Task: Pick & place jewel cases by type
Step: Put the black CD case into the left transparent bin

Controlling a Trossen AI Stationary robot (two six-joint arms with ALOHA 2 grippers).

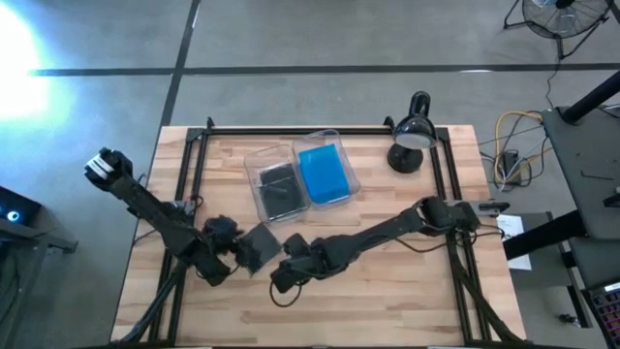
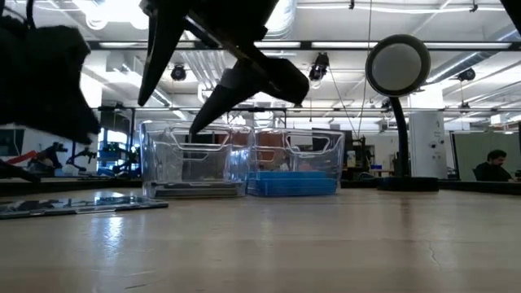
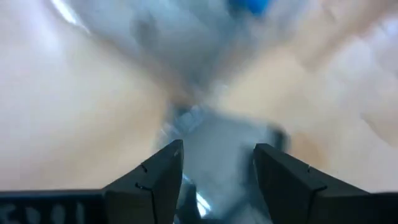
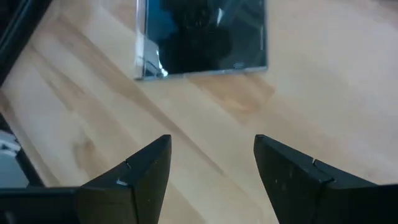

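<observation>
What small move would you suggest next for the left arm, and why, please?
Probably lower it to pick up the dark jewel case for the left tray: the left gripper is open and empty above the case, and that tray already holds dark cases, while the other holds blue ones.

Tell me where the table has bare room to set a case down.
Bare wood lies along the near edge of the table, right of the right gripper, and at the far left corner, left of the trays. It is crowded mid-table, where the dark case sits between the left gripper and the right one. The lamp fills the far right corner.
</observation>
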